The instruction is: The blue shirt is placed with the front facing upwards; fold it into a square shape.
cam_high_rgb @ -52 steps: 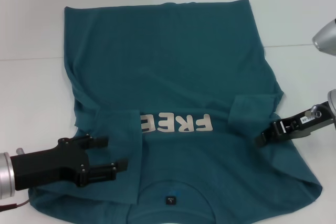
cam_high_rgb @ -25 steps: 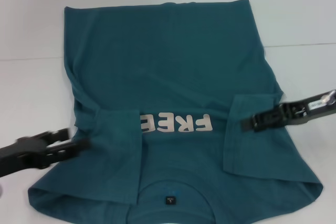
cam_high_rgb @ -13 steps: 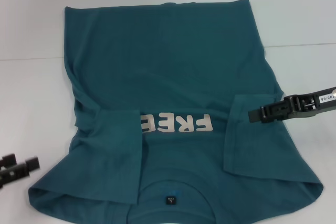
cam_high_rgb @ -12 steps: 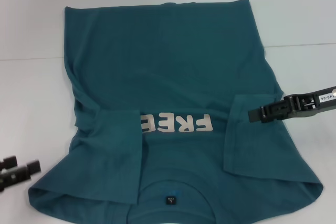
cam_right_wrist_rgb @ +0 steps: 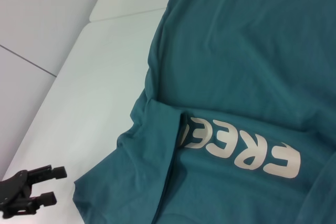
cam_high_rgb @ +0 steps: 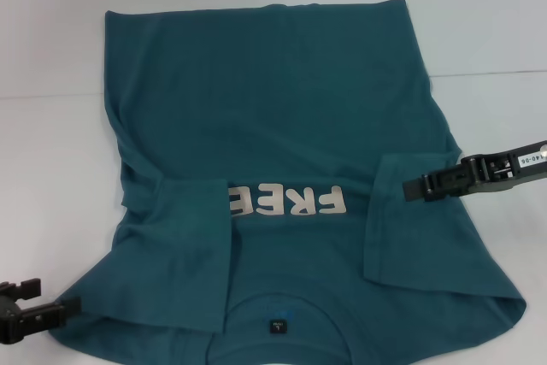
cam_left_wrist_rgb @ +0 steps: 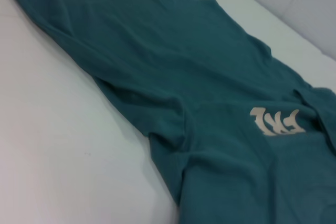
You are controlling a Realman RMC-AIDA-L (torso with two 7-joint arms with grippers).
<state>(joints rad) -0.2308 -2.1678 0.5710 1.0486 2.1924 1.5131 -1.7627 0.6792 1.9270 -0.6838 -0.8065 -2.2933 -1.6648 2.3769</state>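
From the head camera I see the blue shirt point(cam_high_rgb: 282, 185) spread flat on the white table point(cam_high_rgb: 51, 160), front up, collar and its small dark label point(cam_high_rgb: 277, 326) at the near edge and the hem at the far side. Both sleeves are folded inward onto the chest, the one on my left covering the end of the pale lettering point(cam_high_rgb: 286, 201). My left gripper point(cam_high_rgb: 38, 298) sits low at the near left corner, just off the shirt's shoulder edge, its two fingers spread apart with nothing between them. My right gripper point(cam_high_rgb: 410, 187) reaches in from the right, its tip over the folded right sleeve; the fingers line up from this angle, so I cannot tell whether they are parted or whether they touch the cloth. In the left wrist camera I see only the shirt point(cam_left_wrist_rgb: 210, 103), its side edge rumpled against the table point(cam_left_wrist_rgb: 63, 145), with part of the lettering point(cam_left_wrist_rgb: 277, 121) showing. The right wrist camera shows the shirt point(cam_right_wrist_rgb: 247, 77) and lettering point(cam_right_wrist_rgb: 241, 148), and farther off the left gripper point(cam_right_wrist_rgb: 50, 184), spread wide over bare table point(cam_right_wrist_rgb: 100, 77).
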